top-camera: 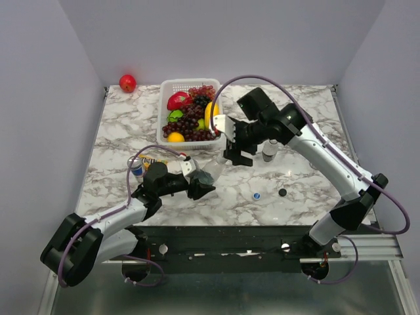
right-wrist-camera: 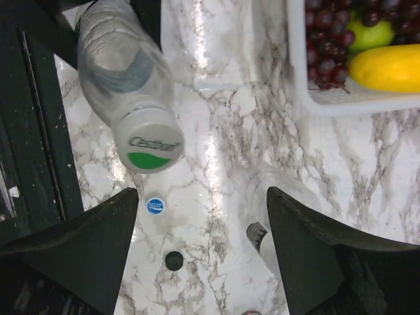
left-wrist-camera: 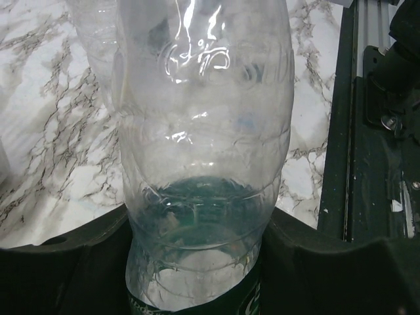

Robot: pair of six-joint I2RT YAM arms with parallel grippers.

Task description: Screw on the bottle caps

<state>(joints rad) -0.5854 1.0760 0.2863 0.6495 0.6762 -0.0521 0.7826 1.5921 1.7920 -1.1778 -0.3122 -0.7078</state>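
White-green cap (right-wrist-camera: 147, 141), tiny, light, stiff: I'm reckoning on gripping its rim, right claw (right-wrist-camera: 201, 197) hanging spread, left claw (top-camera: 202, 186) pinching the bottle (left-wrist-camera: 203, 131).

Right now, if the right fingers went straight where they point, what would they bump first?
Probably the marble table: mostly bare marble shows between the open right fingers. The white-green cap on the clear bottle sits just beside that path, though depth is unclear.
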